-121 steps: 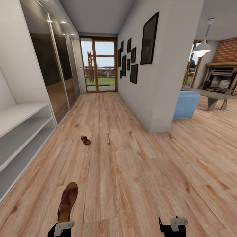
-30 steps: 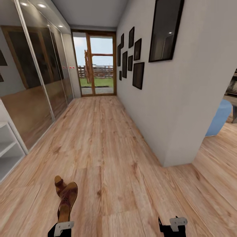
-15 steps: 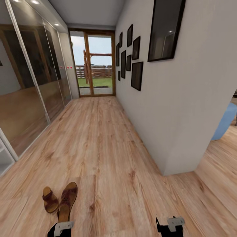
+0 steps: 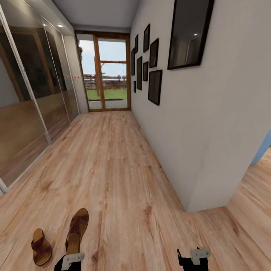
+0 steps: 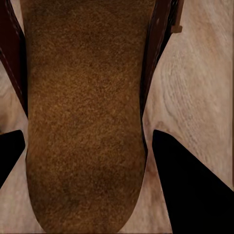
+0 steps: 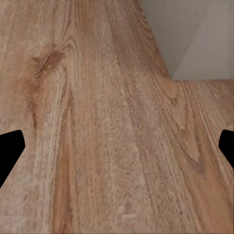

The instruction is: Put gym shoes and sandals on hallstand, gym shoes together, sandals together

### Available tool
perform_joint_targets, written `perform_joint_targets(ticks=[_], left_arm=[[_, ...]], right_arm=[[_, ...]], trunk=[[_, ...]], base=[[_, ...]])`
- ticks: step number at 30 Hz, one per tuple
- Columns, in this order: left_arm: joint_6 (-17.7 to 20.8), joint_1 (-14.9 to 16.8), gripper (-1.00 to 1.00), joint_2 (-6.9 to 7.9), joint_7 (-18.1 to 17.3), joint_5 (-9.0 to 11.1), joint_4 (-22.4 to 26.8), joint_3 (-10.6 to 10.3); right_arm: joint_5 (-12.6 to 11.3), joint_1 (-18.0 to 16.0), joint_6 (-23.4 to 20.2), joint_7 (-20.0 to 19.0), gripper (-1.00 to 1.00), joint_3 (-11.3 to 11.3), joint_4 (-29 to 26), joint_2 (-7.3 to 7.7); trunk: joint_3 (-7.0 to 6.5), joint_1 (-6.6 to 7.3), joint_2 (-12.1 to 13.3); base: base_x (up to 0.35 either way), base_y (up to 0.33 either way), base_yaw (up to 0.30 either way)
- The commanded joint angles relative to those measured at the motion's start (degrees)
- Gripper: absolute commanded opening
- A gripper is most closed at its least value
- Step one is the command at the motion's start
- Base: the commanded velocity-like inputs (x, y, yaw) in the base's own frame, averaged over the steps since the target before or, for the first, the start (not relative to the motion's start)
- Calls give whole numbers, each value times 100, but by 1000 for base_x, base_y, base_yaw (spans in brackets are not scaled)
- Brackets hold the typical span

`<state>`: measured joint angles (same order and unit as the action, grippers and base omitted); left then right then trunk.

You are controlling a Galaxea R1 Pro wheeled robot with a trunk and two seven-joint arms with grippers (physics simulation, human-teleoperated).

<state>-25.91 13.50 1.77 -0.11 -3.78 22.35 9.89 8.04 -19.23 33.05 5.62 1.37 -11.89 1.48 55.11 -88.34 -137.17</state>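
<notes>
We are looking down a hallway from the head view, going from left to right. Along the left wall, mirrored sliding doors (image 4: 26, 113) are reflecting the wood floor (image 4: 113, 169). Low at the left, one brown sandal (image 4: 40, 250) is lying flat on the floor, toe end pointing toward us. Just to its right, apart from it, the second sandal (image 4: 77, 229) is sticking forward out of our left gripper (image 4: 70, 259), which is clamping its heel end. In the left wrist view we are seeing that held sandal (image 5: 85, 122) from close up, its tan footbed running between the two dark fingers (image 5: 187, 185), with the dark strap edges along its sides and the floor (image 5: 200, 83) beyond it.

At the far end of the hallway, a glass door (image 4: 105, 75) in a wooden frame is showing grass and a fence outside. Further right, black picture frames (image 4: 154, 71) are hanging on the white wall (image 4: 203, 143), which is ending in a corner.

Low at the right, our right gripper (image 4: 195, 258) is hanging over bare floor. In the right wrist view its fingers (image 6: 9, 151) are standing wide apart with nothing between them, above the planks (image 6: 112, 136) and near the wall's corner (image 6: 195, 39).
</notes>
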Motion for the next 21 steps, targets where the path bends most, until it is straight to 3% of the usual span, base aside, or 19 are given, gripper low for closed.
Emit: perform_joint_targets(ticks=[1, 11, 21], left_arm=[[-19, 4, -100, -3, 3, -53, -2, 31], [-19, 4, -100, -2, 3, -46, -2, 32], [-19, 4, -100, -1, 19, -44, -2, 39]], right_arm=[[60, -3, 12, 40, 100, 15, 5, -2], [74, -3, 9, 45, 100, 4, 3, -2], [77, -5, 17, 45, 100, 2, 3, -7]], trunk=[[7, -2, -2], [12, -2, -2], [12, -2, -2]], base=[[315, -121, 0], [324, -85, 11], [338, -3, 243]])
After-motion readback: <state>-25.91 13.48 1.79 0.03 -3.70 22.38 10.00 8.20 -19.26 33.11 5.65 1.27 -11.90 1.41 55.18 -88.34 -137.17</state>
